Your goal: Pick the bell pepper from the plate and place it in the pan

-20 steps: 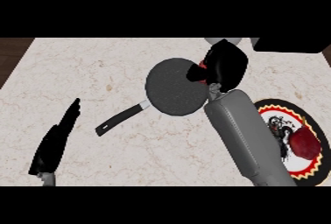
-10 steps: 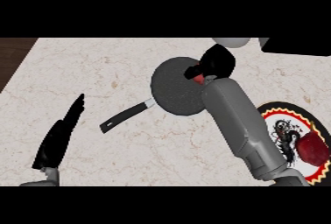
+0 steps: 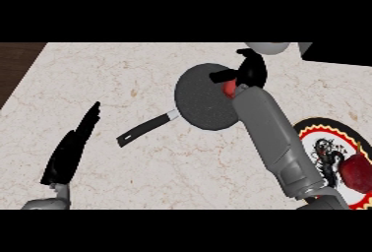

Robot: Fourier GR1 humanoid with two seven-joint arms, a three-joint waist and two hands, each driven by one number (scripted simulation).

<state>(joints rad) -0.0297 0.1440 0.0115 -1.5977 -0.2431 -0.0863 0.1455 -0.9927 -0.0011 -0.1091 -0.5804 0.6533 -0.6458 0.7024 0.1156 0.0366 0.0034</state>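
Currently, biggest first: the beige marble table [image 3: 145,177] fills most of the head view. Its left edge runs diagonally at upper left, with a strip of brown wooden floor [image 3: 15,59] beyond it. The lower middle of the table is wide and bare, between the left arm and the right forearm.

The grey right forearm [image 3: 272,138] comes in from the lower right and slants up-left to the pan, covering the pan's lower right rim.

The dark grey round pan [image 3: 200,98] sits upper centre. Its black handle [image 3: 145,129] points down-left into the bare stretch, well apart from the left robot hand.

The round plate [image 3: 330,129], with a black, yellow and red rim and a dark dragon pattern, is at the right edge, partly cut off. It lies just beside the forearm. A dark red lump [image 3: 357,174] lies on it.

The black left robot hand [image 3: 73,147] rests at the left, fingers straight and together, holding nothing.

The black right robot hand [image 3: 251,71] is over the pan's right side. I cannot tell whether it is clamped on the pepper or apart from it.

The red bell pepper [image 3: 230,88] shows as a small patch just under that hand, within the pan's outline and off the plate. I cannot tell whether it touches the pan's floor.

Along the far edge are a pale grey rounded object [image 3: 265,47] and a dark block [image 3: 338,53], both close behind the right robot hand.
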